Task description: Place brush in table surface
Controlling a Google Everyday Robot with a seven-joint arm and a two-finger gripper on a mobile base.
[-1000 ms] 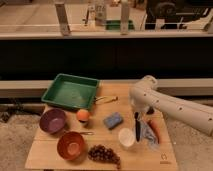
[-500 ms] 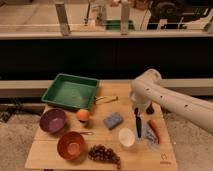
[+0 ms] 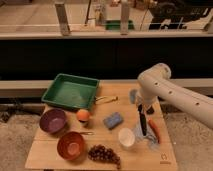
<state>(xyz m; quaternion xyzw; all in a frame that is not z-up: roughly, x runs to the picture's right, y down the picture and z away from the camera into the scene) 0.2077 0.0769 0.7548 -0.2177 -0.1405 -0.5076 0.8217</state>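
My gripper (image 3: 141,108) hangs from the white arm over the right side of the table surface (image 3: 116,96), a light tan wooden top. It is shut on the top end of the brush (image 3: 143,124), a slim black stick. The brush points down and tilts slightly. Its lower tip is near the tabletop, between the white cup (image 3: 126,137) and the orange carrot (image 3: 155,131). I cannot tell whether the tip touches the table.
A green tray (image 3: 70,91) stands at the back left. There are also a purple bowl (image 3: 52,120), an orange bowl (image 3: 71,145), an orange fruit (image 3: 83,115), a blue sponge (image 3: 114,120) and grapes (image 3: 104,153). A bluish cloth (image 3: 147,141) lies under the carrot.
The arm's elbow has risen a little and shifted right. The brush stays between the cup and the carrot, still hanging from the gripper.
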